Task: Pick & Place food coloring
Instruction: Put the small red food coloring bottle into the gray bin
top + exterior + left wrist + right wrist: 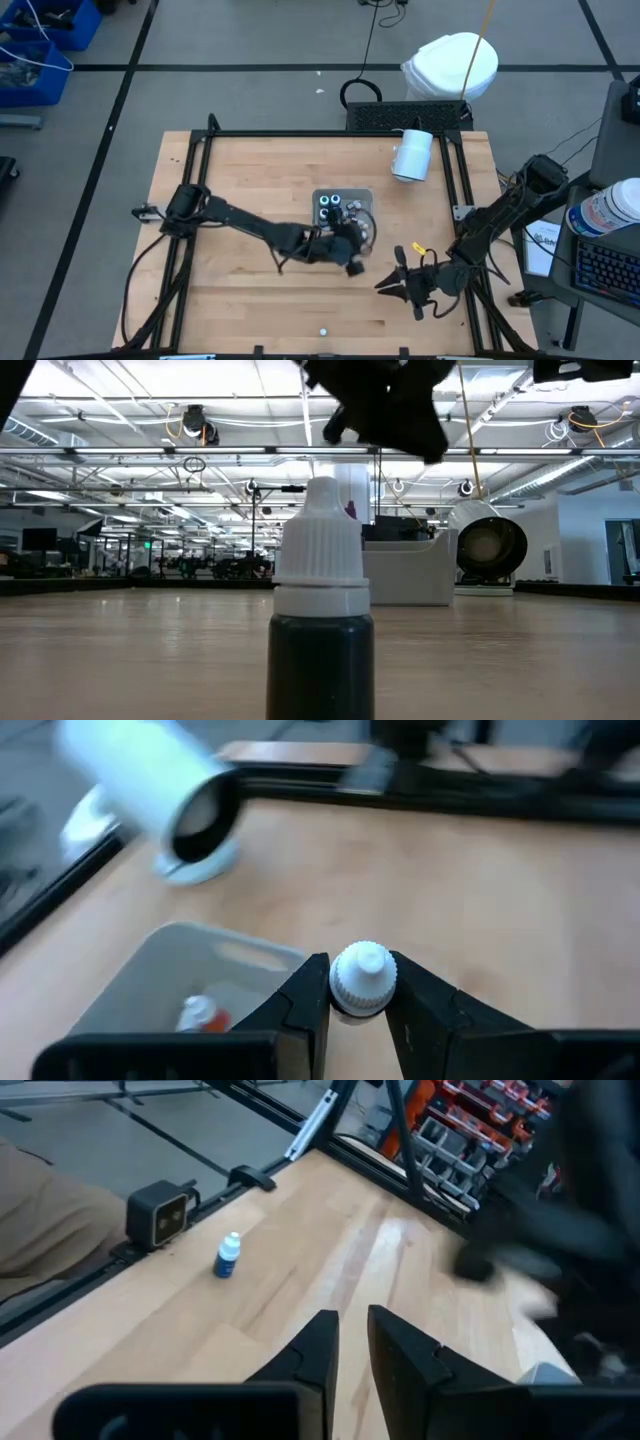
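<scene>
My left gripper (361,972) is shut on a small food coloring bottle (362,978) with a white ribbed cap. It is held in the air just off the near right corner of the grey tray (345,193). The tray (170,970) holds more small bottles (331,206). Another bottle (320,610), dark with a white cap, stands upright by itself near the table's front edge (322,330); the right wrist view shows it too (229,1256). My right gripper (352,1322) hovers over the near right of the table (392,283), its fingers a narrow gap apart with nothing between them. My left gripper pinches the bottle just below its white cap (345,990) between its two fingers, one on each side. The fingers slant down from the table's left. The cap's tip points up; the fingers hide the bottle's body.
A large white cylinder (412,155) lies on its side at the far right of the table, its open end seen in the left wrist view (200,815). A black frame (330,133) runs along the table's edges. A small camera (160,1212) sits at the front edge.
</scene>
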Controlling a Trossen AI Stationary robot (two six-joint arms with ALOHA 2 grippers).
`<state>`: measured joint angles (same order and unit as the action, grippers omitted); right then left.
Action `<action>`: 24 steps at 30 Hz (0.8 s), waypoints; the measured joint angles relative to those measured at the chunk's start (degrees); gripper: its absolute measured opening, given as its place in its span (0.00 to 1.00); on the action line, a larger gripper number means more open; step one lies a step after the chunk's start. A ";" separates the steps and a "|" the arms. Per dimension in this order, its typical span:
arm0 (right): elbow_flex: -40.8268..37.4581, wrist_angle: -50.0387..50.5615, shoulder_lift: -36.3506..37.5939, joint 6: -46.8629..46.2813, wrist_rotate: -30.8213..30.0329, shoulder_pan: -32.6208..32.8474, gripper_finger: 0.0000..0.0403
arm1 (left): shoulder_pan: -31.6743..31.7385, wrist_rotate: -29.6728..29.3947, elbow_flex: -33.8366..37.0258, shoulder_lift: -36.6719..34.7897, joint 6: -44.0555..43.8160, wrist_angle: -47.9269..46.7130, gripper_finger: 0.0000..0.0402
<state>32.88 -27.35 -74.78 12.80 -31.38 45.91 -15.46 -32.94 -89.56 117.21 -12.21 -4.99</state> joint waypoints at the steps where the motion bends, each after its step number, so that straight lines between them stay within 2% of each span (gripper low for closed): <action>1: 0.00 -0.20 0.00 0.19 -0.03 0.35 0.12 | 0.69 -0.99 0.81 0.00 -2.11 1.17 0.22; 6: 0.00 -0.28 0.00 0.71 -0.05 1.49 0.12 | 2.29 -4.95 3.65 0.63 -7.70 6.72 0.22; 20: 0.00 -0.54 0.22 1.44 -0.31 1.62 0.12 | 6.31 -5.16 4.01 6.78 -9.07 7.80 0.22; 24: 0.00 -0.46 0.22 1.56 -0.32 1.62 0.12 | 7.16 -3.32 4.01 7.04 -8.62 8.35 0.22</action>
<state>32.88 -27.81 -74.56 14.36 -31.69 47.53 -8.30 -36.26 -85.56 124.25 -20.83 3.36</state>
